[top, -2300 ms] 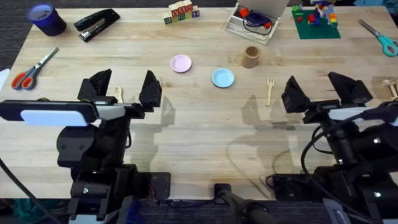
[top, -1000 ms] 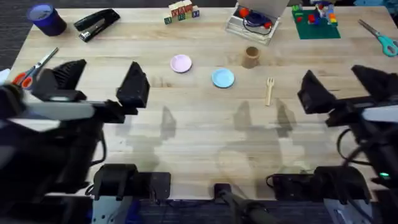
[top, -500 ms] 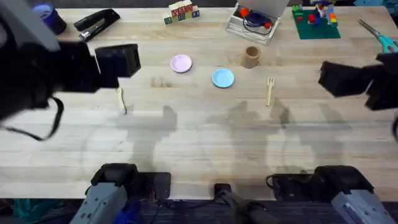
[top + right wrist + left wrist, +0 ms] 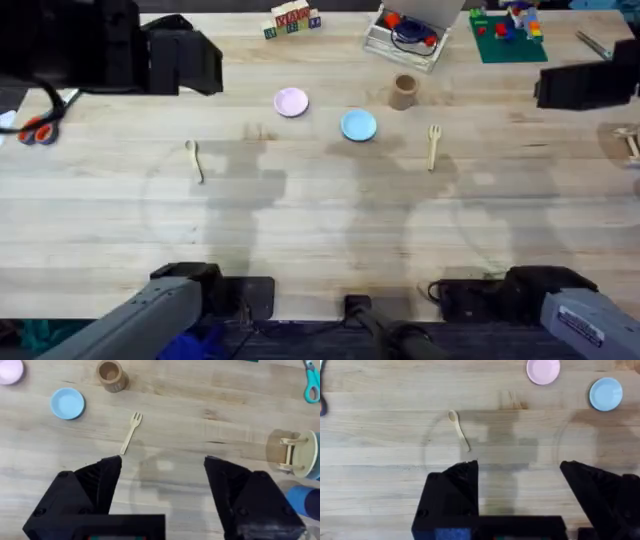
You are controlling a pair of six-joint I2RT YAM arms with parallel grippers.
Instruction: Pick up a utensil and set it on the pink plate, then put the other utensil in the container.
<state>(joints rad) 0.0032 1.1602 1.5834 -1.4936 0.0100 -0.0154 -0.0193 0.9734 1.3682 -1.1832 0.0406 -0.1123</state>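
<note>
Table [image 4: 320, 230] is pale wood planks, and I see both arms raised high and close under the overhead camera, dark and blurred. Left arm [image 4: 90, 45] sits over the far-left corner, right arm [image 4: 590, 85] at the far-right edge. Left gripper [image 4: 520, 490] is spread wide with nothing between its fingers, above bare wood; I read the same on the right gripper [image 4: 162, 485], wide apart and holding nothing.

Clear plastic box [image 4: 405, 30] with red and blue bits sits at the far edge, a green brick build [image 4: 510, 30] beside it toward the right. Pink plate [image 4: 291, 102] lies left of centre toward the far side, bare. Light blue plate [image 4: 359, 125] lies near it to the right, slightly closer to me, not touching. Brown container [image 4: 403, 91] stands upright, right of the blue plate and apart from it.

Fork [image 4: 433, 146] lies flat on the table, right of the blue plate, tines pointing toward the far side. Spoon [image 4: 194, 160] lies flat well left of both plates, bowl end pointing to the far side, touching nothing.
</note>
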